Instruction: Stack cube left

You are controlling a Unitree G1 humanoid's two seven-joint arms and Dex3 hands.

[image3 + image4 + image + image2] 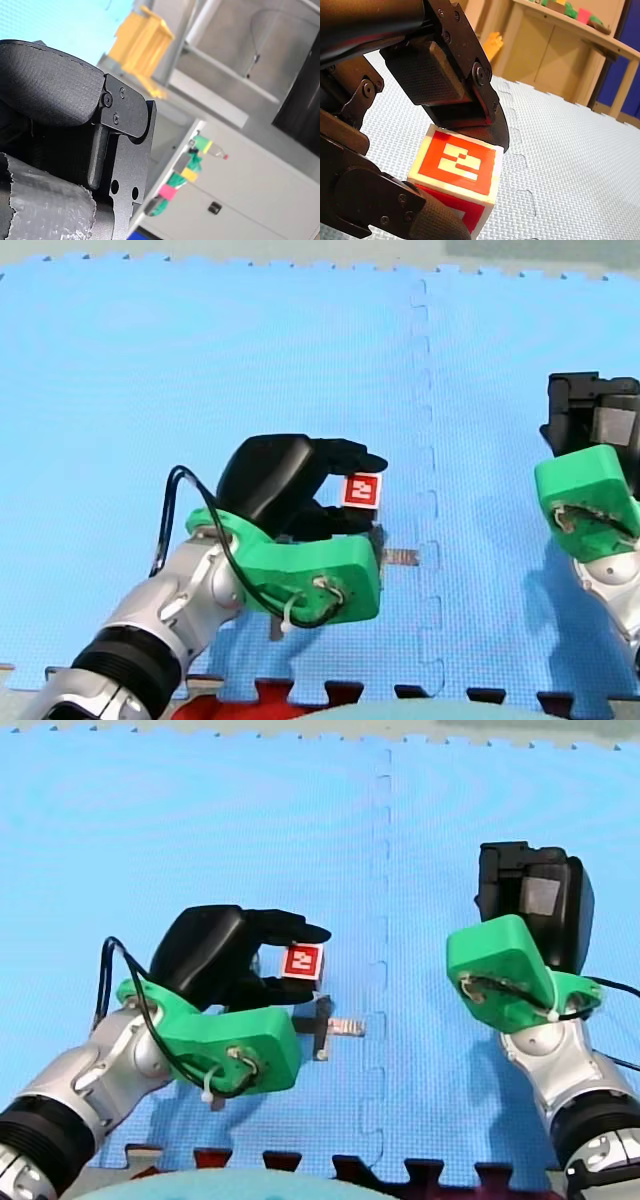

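Observation:
A red cube with a white marker pattern on its faces sits between the fingers of my left hand, near the middle of the blue foam mat. The left hand is shut on it. In the second wrist view one black finger presses on the cube's far upper edge and another closes on its near lower side. I cannot tell whether the cube touches the mat. My right hand is at the right side of the mat, holding nothing.
A grey tape cross marks the mat just in front of the cube. A seam of interlocking tabs runs front to back between the two hands. The mat's near edge meets red tiles.

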